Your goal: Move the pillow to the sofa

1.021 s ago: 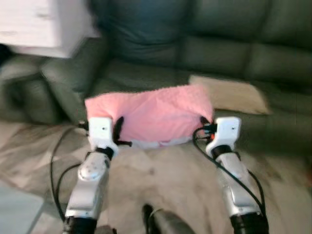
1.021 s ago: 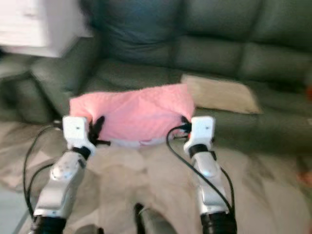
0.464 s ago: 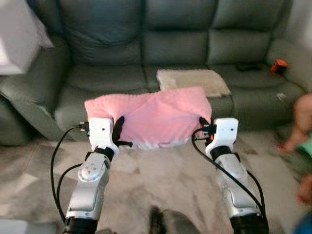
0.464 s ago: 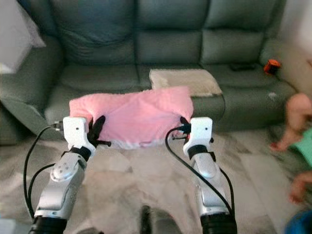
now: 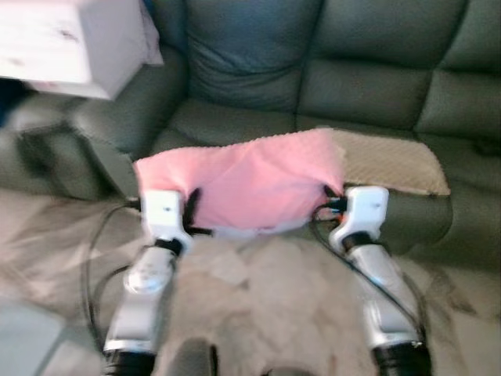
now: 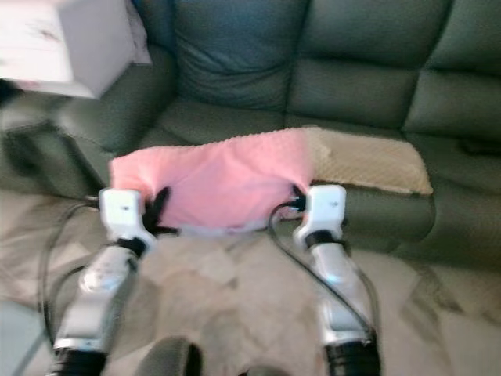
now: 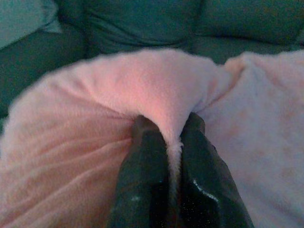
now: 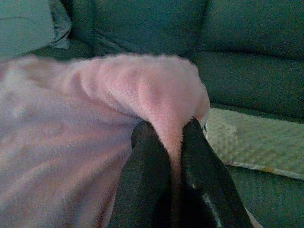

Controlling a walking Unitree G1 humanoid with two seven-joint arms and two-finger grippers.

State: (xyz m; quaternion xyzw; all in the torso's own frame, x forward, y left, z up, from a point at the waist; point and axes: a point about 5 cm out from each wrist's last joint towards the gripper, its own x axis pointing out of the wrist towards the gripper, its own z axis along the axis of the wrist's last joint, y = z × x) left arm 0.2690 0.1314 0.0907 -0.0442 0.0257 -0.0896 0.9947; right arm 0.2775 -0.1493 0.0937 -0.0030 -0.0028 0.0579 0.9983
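A fluffy pink pillow [image 5: 243, 184] hangs between my two arms, held up in front of the dark green leather sofa [image 5: 258, 70]. My left gripper [image 7: 168, 135] is shut on the pillow's left edge, with pink fabric pinched between its black fingers [image 7: 142, 156]. On the other side my right gripper [image 8: 170, 130] is shut on the pillow's right corner. The pillow's far edge reaches over the front of the sofa's seat cushions.
A beige mat [image 5: 387, 160] lies on the sofa seat just behind and right of the pillow. A white box-like object [image 5: 74, 43] stands above the sofa's left armrest [image 5: 117, 110]. Marble-patterned floor [image 5: 266, 290] lies below my arms.
The view has swung left and drawn closer to the sofa; the person's leg at the right edge is out of frame. Both grippers keep their hold on the pillow.
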